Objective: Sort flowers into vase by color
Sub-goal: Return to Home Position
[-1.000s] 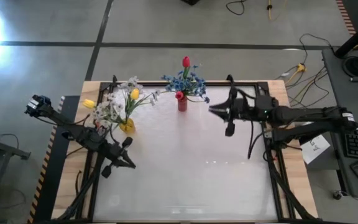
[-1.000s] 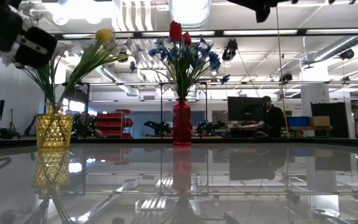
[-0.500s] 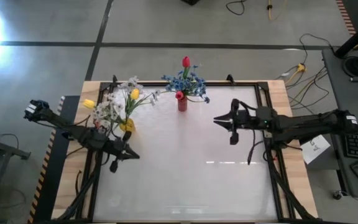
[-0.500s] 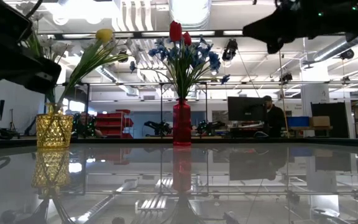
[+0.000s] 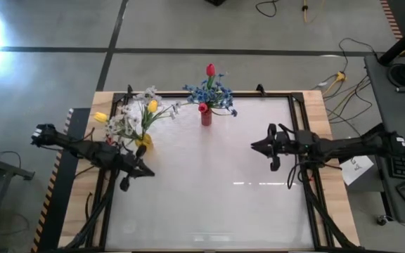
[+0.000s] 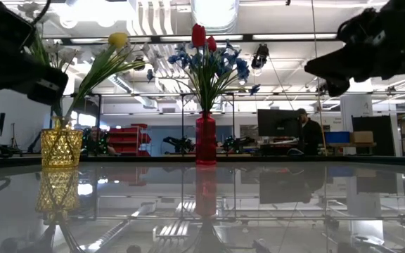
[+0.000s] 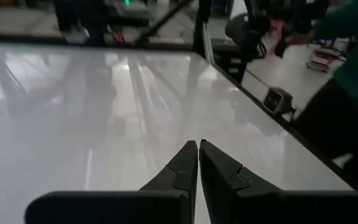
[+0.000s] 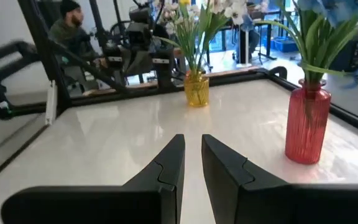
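Hovering empty above the white table (image 5: 209, 204), both grippers hang clear of the 2 filled vases.
Over the table's left side, the left gripper (image 7: 198, 145) hangs near the yellow vase (image 5: 144, 143), on its side toward the near edge, with fingers pressed together on nothing. Over the right side, the right gripper (image 8: 192, 140) hangs well apart from the red vase (image 5: 206, 117), its fingers a narrow gap apart and holding nothing. Yellow tulips (image 5: 152, 106) and white sprays (image 5: 124, 125) stand in the yellow vase near the far left corner. Red tulips (image 5: 210, 69) and blue blossoms (image 5: 215, 93) stand in the red vase at the middle of the far edge. Both vases are upright. A person (image 6: 308, 126) sits in the room beyond.
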Robot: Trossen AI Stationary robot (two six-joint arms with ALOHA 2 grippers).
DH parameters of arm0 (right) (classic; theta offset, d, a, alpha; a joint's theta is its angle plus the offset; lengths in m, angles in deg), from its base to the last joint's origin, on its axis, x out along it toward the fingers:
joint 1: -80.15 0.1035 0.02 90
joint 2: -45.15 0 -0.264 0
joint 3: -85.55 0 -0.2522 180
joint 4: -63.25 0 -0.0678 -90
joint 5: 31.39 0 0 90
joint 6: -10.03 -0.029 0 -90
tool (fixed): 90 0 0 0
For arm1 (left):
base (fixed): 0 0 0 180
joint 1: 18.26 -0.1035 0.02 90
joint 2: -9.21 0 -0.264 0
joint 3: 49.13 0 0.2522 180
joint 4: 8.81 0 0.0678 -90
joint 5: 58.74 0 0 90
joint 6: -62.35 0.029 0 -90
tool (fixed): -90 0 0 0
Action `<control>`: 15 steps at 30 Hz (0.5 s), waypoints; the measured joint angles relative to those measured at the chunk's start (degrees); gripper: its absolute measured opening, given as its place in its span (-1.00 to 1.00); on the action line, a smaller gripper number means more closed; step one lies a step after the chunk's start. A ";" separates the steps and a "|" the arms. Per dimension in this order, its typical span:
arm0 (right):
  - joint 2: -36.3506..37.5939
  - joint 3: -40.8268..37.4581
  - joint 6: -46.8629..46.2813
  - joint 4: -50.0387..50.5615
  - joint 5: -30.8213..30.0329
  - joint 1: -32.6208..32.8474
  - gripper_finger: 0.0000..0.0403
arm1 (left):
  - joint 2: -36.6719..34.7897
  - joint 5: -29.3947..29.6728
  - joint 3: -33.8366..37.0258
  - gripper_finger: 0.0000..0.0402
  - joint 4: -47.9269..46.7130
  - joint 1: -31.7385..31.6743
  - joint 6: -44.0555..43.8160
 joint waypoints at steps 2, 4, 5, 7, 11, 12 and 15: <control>1.51 -1.66 -1.26 -1.15 0.02 0.00 -0.76 | -2.29 0.62 0.02 -0.97 0.02 -0.43 1.64; 3.32 -3.59 -2.41 -1.41 0.04 0.00 -0.76 | -4.24 0.62 0.02 -0.97 0.03 -1.00 1.88; 4.24 -3.66 -3.01 -0.41 0.01 0.00 -0.76 | -4.88 0.46 0.02 -0.97 0.01 -1.16 1.86; 6.20 -3.65 -3.19 3.60 0.12 -0.01 -0.76 | -5.90 0.31 0.02 -0.97 -0.04 -1.22 2.10; 9.72 -3.65 -3.86 8.67 0.13 -0.02 -0.76 | -6.32 0.24 0.02 -0.97 -0.10 -1.22 4.11; 10.70 -3.65 -4.17 9.70 0.20 -0.02 -0.76 | -6.32 0.24 0.02 -0.97 -0.10 -1.22 4.43; 13.88 -3.65 -4.85 13.61 1.94 -0.02 -0.76 | -6.53 0.49 0.02 -0.97 -0.10 -1.31 6.57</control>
